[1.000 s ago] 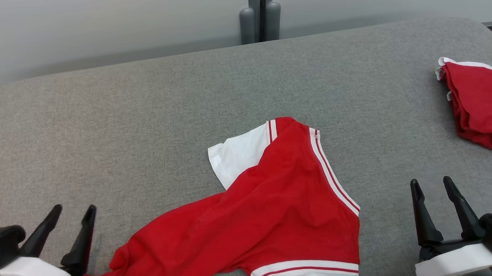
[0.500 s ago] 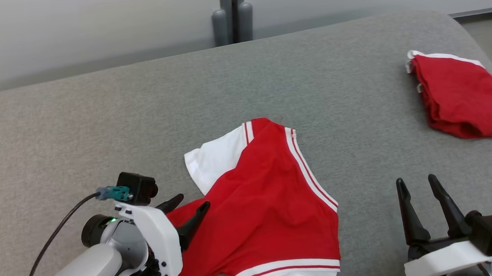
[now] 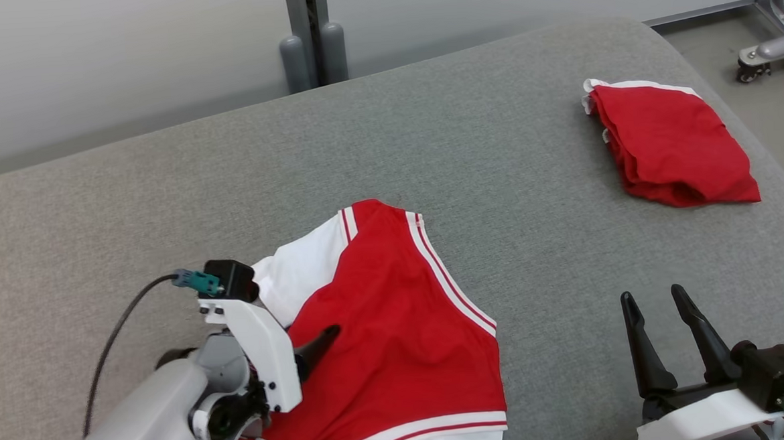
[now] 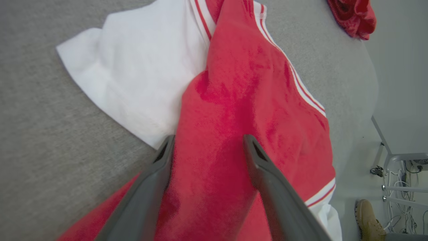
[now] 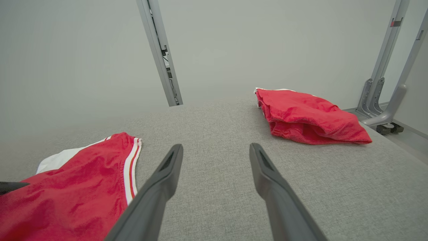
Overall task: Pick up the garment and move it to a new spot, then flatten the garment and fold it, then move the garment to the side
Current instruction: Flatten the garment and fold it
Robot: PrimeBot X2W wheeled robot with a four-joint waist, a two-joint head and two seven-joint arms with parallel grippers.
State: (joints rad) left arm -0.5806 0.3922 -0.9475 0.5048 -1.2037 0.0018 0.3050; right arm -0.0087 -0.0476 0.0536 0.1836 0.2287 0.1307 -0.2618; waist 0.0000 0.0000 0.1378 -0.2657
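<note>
A red garment (image 3: 397,327) with white sleeves and striped trim lies crumpled near the front of the grey padded table (image 3: 162,192); it is also in the left wrist view (image 4: 240,100) and the right wrist view (image 5: 77,187). My left gripper (image 3: 310,328) hangs low over its left part, open, its two fingers astride a ridge of red cloth (image 4: 209,137), beside the white sleeve (image 4: 133,77). Whether the fingertips touch the cloth I cannot tell. My right gripper (image 3: 652,293) stands open over bare table to the garment's right (image 5: 216,146), holding nothing.
A second red garment (image 3: 670,145), folded, lies at the table's far right (image 5: 307,117). A grey post (image 3: 308,36) stands behind the table. A wheeled metal frame (image 3: 772,46) is on the floor to the right. A person's shoe (image 4: 367,214) is beside the table.
My left arm has swung in from the lower left onto the garment, fingers still open. The camera has turned, shifting the whole picture left. The right gripper has moved a little to the right over the table.
</note>
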